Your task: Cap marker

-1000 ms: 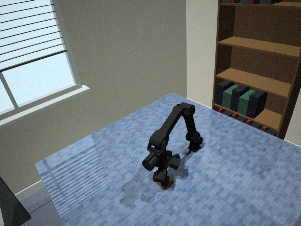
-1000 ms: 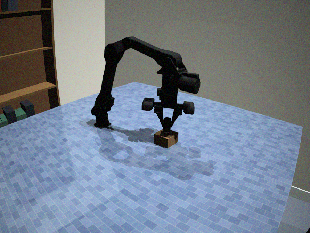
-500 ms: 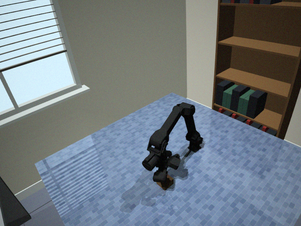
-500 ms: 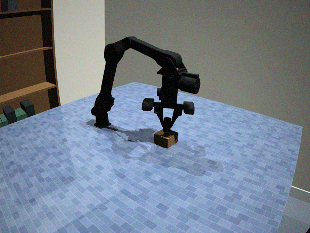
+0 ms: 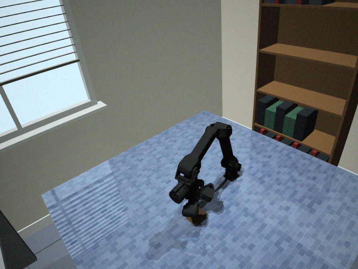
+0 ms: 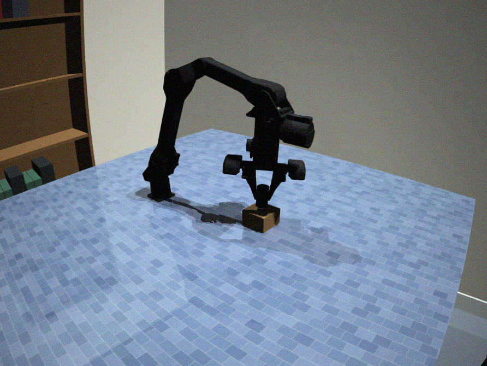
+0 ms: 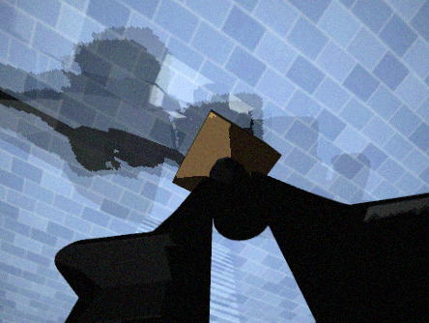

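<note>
Can see best in the exterior view how the hand (image 5: 197,206) (image 6: 262,198) (image 7: 230,181) stands: pointing down, clamped on the black cap (image 6: 262,192) (image 7: 242,229), with fingers angled in from either side. Find the cap upright there, directly over the wooden holder block (image 5: 198,220) (image 6: 253,220) (image 7: 209,149) and low against its top. Can make out only a thin grey ring at the foot, with the marker otherwise hidden; cannot tell from this whether fully clicked on. Get less from the top view, with cap and fingertips lost behind the dark parts of the arm (image 5: 202,146) (image 6: 232,76) and only part of the block showing below. Look down in the wrist view on the cap's round end between the fingers, with the block beyond, half lit and half in shadow.

Notice the worktop (image 5: 277,214) (image 6: 220,311) (image 7: 338,44) patterned in small blue tiles, crossed by shadows of the arm. See striped light on it in the top view, over toward the window (image 5: 49,95) with its lowered blinds (image 5: 34,49). Find a brown bookcase (image 5: 257,66) (image 6: 87,118) in the corner, holding dark and green books (image 5: 289,115) (image 6: 23,177), with plain grey and cream walls behind.
</note>
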Robot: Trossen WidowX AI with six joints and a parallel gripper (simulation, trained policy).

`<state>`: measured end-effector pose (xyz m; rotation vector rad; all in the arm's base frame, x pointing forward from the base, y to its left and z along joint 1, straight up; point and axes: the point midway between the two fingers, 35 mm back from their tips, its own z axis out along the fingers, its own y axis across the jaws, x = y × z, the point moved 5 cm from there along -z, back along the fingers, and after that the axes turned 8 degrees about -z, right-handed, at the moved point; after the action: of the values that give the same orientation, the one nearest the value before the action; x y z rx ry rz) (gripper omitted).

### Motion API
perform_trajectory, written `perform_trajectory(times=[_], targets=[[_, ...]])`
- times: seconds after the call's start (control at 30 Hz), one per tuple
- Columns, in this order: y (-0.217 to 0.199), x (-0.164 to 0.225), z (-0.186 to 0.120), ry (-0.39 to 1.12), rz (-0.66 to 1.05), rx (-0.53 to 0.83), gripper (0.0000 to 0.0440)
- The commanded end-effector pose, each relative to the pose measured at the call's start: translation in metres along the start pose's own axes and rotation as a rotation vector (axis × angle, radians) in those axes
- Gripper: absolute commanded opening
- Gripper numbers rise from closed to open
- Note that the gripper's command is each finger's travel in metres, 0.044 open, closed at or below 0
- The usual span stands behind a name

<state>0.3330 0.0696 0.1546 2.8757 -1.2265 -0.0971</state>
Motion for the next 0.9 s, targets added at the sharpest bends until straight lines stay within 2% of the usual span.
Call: perform_trajectory(times=[0.0,0.17,0.43,0.5,0.77,0.87], targets=[[0.003,0.002,0.019,-0.017,-0.003,-0.053,0.0140],[0.005,0.001,0.021,-0.020,-0.019,-0.057,0.0153],[0.015,-0.009,0.020,-0.065,-0.046,-0.073,0.0230],[0.016,-0.011,0.020,-0.071,-0.051,-0.072,0.0257],[0.020,-0.015,0.017,-0.071,-0.071,-0.037,0.0440],[0.019,-0.016,0.012,-0.062,-0.078,-0.010,0.0440]])
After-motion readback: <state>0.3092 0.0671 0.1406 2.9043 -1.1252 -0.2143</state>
